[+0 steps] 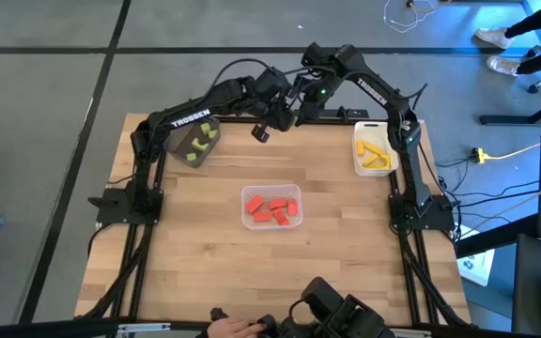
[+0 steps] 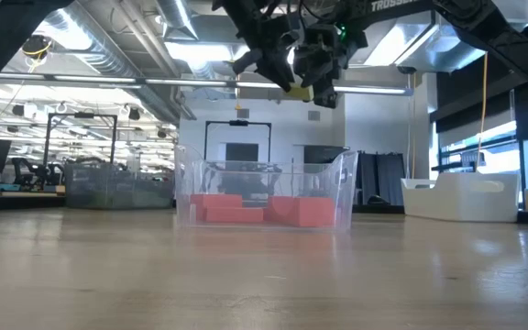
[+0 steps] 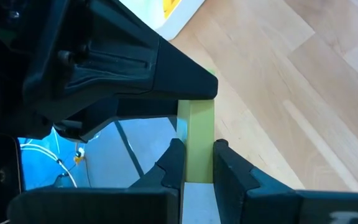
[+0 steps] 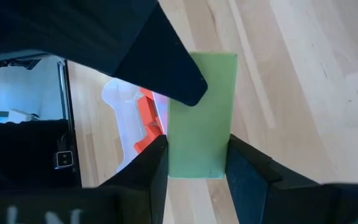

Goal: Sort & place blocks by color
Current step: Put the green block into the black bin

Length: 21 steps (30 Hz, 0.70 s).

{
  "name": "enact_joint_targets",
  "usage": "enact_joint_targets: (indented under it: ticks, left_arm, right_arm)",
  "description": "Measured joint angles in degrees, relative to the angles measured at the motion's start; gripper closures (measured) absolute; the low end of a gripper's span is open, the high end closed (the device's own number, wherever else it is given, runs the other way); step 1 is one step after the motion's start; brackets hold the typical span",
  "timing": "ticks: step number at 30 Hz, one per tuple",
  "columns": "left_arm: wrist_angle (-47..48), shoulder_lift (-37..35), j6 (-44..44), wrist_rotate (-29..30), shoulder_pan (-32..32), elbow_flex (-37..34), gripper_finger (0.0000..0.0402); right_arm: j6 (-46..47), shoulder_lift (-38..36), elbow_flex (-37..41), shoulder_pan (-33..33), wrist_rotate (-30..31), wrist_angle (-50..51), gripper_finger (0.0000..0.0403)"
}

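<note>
Light green block (image 4: pixel 202 115) clenched by both the right claw (image 4: pixel 194 163) and left claw (image 3: pixel 199 163) mid-air above the surface (image 1: pixel 205 253). Handover risk: mistimed release drops it.

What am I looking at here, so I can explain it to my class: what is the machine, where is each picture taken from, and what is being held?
It is a robot with two dark arms at a wooden table. One picture looks straight down, one looks level across the tabletop, and two come from cameras on the wrists. On the table stand a dark grey tray with green blocks, a clear tray with red blocks and a white tray with yellow blocks. Above the table, the left gripper and right gripper both grip one green block, seemingly a handover.
</note>
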State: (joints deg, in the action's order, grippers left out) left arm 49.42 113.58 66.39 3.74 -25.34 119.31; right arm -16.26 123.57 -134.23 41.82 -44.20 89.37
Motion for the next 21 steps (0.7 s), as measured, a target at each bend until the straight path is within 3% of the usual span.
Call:
enact_joint_targets:
  ticks: [3,9,21]
  left_arm:
    - [0.9,0.1,-0.1,0.3,0.2,0.0,0.0358]
    - [2.6,0.2,-1.1,2.2,0.2,-0.1,0.0359]
    - [11.7,-0.4,-9.3,3.2,-1.5,-0.2,0.0359]
  right_arm:
    - [0.9,0.0,0.0,-0.2,2.2,-0.1,0.0275]
    - [0.6,-0.1,-0.1,-0.2,3.6,-0.5,0.0228]
    - [0.5,-0.2,-0.1,0.1,4.4,-0.5,0.0225]
